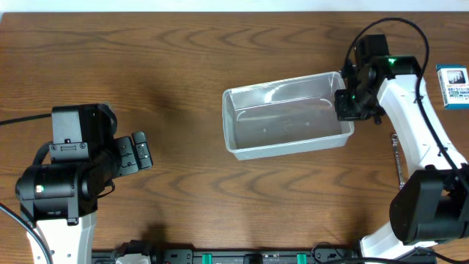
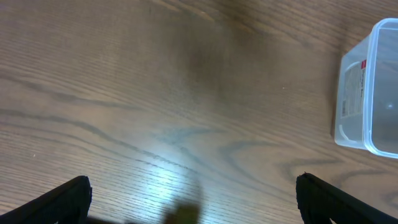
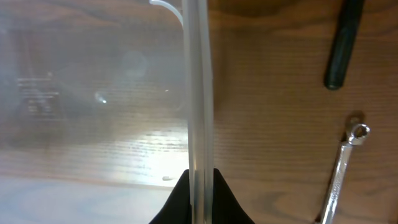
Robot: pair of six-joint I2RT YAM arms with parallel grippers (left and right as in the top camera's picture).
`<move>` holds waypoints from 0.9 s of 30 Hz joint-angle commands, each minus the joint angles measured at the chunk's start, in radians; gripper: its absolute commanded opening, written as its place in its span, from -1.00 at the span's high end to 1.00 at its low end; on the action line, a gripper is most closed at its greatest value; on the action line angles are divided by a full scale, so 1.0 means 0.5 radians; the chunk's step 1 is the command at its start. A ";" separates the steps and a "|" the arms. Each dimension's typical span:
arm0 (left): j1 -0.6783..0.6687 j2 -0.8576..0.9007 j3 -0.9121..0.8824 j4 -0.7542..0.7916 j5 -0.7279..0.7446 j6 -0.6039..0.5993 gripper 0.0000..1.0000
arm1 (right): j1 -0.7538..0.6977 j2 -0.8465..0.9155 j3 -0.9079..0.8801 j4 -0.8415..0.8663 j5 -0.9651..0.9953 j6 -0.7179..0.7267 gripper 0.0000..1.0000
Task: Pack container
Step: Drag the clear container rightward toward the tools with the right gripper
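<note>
The right tool (image 3: 200, 186) pinches the short 3 o'clock wall of the clear container (image 1: 286, 147), whose long axis runs 9-to-3 across the middle of the surface (image 1: 183, 44), while the spread left tool (image 1: 139, 150) hangs well apart at its 9 o'clock.

The container (image 1: 286, 121) lies on the surface (image 1: 161, 59), right of the middle, its long sides running left to right. The right claw (image 1: 350, 103) is at its right end wall, one finger on each side of that wall. To the right, outside the container, a wrench (image 1: 396, 158) lies on the surface with a tool handle (image 3: 342, 46) near it. A small box (image 1: 453, 86) sits at the far right edge. The left claw (image 1: 139, 152) is well apart, left of the container
</note>
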 commanded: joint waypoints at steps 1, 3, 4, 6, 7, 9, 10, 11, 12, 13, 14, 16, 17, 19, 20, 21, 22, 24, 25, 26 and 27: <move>0.006 0.007 0.034 -0.021 -0.002 -0.020 -0.96 | 0.007 -0.058 -0.067 0.017 -0.037 -0.045 0.97; 0.006 0.007 0.034 -0.024 -0.002 -0.020 -0.96 | 0.001 -0.058 -0.105 0.030 -0.037 -0.045 0.97; 0.006 0.007 0.034 -0.022 -0.002 -0.020 -0.96 | -0.002 -0.058 -0.122 0.035 -0.036 -0.045 0.97; 0.006 0.007 0.034 -0.021 -0.002 -0.019 -0.96 | -0.003 -0.058 -0.150 0.036 -0.035 -0.044 0.97; 0.007 0.007 0.034 -0.021 -0.002 -0.020 -0.96 | -0.002 -0.058 -0.163 0.037 -0.027 -0.042 0.97; 0.006 0.007 0.034 -0.021 -0.002 -0.020 -0.96 | -0.003 -0.058 -0.180 0.052 -0.015 -0.021 0.97; 0.006 0.007 0.034 -0.022 -0.002 -0.020 -0.96 | -0.007 -0.058 -0.189 0.076 0.005 0.010 0.97; 0.006 0.007 0.034 -0.022 -0.002 -0.020 -0.96 | -0.015 -0.058 -0.191 0.089 0.029 0.056 0.97; 0.006 0.007 0.034 -0.022 -0.002 -0.020 -0.96 | -0.030 -0.058 -0.191 0.096 0.040 0.091 0.97; 0.006 0.007 0.034 -0.022 -0.002 -0.020 -0.96 | -0.048 -0.058 -0.191 0.101 0.040 0.108 0.97; 0.006 0.007 0.034 -0.024 -0.002 -0.020 -0.96 | -0.069 -0.058 -0.191 0.101 0.039 0.107 0.97; 0.006 0.007 0.034 -0.028 -0.002 -0.020 -0.96 | -0.114 -0.058 -0.191 0.096 0.043 0.105 0.97; 0.006 0.007 0.034 -0.028 -0.002 -0.020 -0.96 | -0.143 -0.058 -0.191 0.095 0.050 0.104 0.97; 0.006 0.007 0.034 -0.027 -0.002 -0.020 -0.96 | -0.197 -0.058 -0.191 0.093 0.054 0.105 0.97; 0.006 0.007 0.034 -0.027 -0.002 -0.019 -0.96 | -0.218 -0.058 -0.191 0.087 0.053 0.105 0.97; 0.006 0.007 0.034 -0.027 -0.002 -0.019 -0.96 | -0.230 -0.058 -0.192 0.078 0.053 0.104 0.97; 0.006 0.007 0.034 -0.027 -0.002 -0.019 -0.96 | -0.237 -0.058 -0.193 0.070 0.053 0.089 0.97; 0.007 0.007 0.034 -0.025 -0.002 -0.019 -0.96 | -0.232 -0.058 -0.195 0.066 0.053 0.083 0.98; 0.006 0.007 0.034 -0.024 -0.002 -0.019 -0.96 | -0.229 -0.058 -0.195 0.068 0.052 0.084 0.97; 0.006 0.008 0.034 -0.021 -0.002 -0.019 -0.96 | -0.227 -0.058 -0.198 0.076 0.048 0.084 0.97; 0.006 0.007 0.034 -0.020 -0.002 -0.019 -0.96 | -0.227 -0.058 -0.200 0.083 0.038 0.083 0.97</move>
